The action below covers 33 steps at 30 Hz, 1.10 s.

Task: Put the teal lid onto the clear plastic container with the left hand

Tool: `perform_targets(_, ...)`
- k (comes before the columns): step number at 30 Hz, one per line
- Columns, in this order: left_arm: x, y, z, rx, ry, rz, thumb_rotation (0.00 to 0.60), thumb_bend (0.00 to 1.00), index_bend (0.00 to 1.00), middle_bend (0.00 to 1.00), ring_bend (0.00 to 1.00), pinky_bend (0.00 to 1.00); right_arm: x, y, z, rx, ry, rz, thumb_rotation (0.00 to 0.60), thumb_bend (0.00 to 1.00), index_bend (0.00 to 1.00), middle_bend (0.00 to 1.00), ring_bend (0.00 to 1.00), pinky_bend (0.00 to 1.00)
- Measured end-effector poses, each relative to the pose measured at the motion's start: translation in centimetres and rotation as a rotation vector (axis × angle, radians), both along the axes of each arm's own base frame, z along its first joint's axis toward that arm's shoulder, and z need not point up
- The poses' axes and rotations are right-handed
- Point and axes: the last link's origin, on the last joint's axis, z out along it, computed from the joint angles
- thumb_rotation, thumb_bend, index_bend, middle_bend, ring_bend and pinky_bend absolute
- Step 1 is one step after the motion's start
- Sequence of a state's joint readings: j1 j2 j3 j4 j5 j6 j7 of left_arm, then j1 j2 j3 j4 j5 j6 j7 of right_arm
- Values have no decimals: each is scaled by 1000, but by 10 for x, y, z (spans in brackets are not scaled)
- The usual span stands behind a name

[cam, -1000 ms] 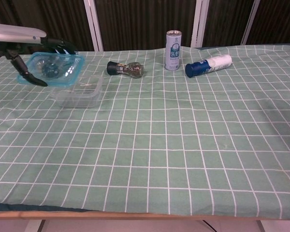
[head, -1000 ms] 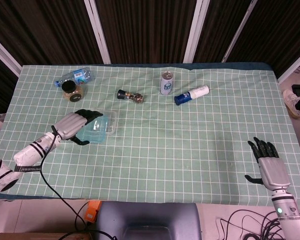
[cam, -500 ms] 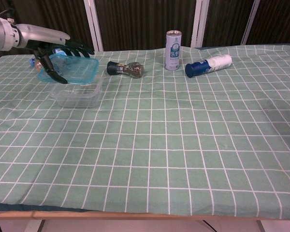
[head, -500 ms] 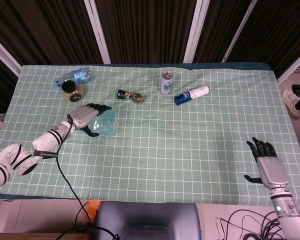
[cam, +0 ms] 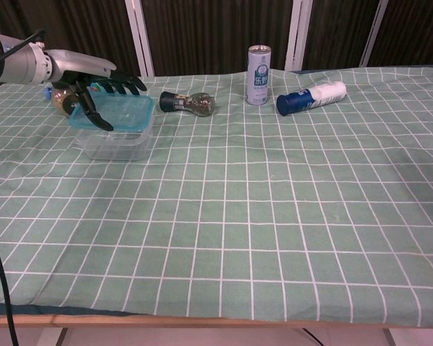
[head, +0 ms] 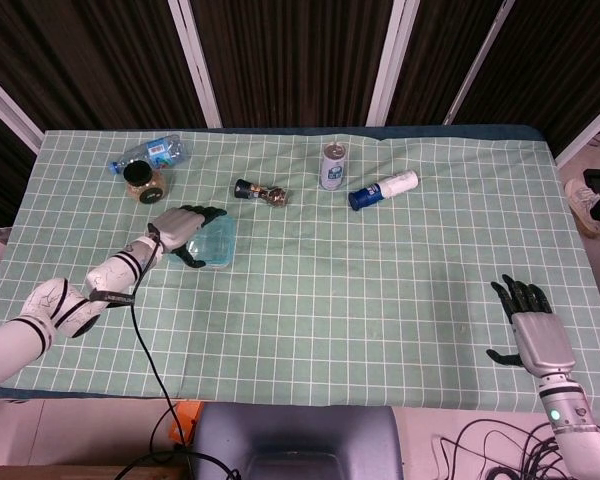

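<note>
The teal lid [cam: 117, 112] is held just above the clear plastic container [cam: 115, 144] at the table's left. From above, the lid [head: 216, 243] covers the container, which hardly shows beneath it. My left hand [cam: 92, 85] holds the lid, with fingers over its far edge and the thumb down on its near left side. That same left hand [head: 183, 231] sits just left of the lid in the head view. My right hand [head: 529, 322] rests open near the front right of the table, holding nothing.
Behind the left hand lie a water bottle [head: 146, 153] and a dark-capped jar [head: 140, 180]. A pepper grinder [cam: 188, 104] lies right of the container. Further right are an upright can [cam: 258, 65] and a lying blue-capped bottle [cam: 311, 97]. A black cable [head: 140, 330] trails off the left arm.
My left hand has carried the lid right and away from me, levelled it and lowered it to just above the container. The right hand has stayed in place.
</note>
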<state>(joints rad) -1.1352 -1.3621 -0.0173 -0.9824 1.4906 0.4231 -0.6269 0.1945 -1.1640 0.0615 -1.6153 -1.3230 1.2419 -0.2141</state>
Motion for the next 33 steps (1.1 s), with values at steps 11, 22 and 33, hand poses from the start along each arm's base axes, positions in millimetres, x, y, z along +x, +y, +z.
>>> perform_targets(11, -4, 2, -9, -6, 12, 12, 600, 254, 0, 509, 597, 582, -1, 0, 1, 1, -2, -1, 600, 62, 0, 0, 0, 0)
perform_targets(22, -7, 4, -14, -11, 30, 20, 600, 254, 0, 508, 598, 581, -1, 1, 2, -2, -3, -1, 600, 61, 0, 0, 0, 0)
perform_targets(33, -10, 7, -14, -12, 67, 19, 600, 263, 0, 511, 598, 578, -1, 0, 2, -7, -2, -4, 600, 61, 0, 0, 0, 0)
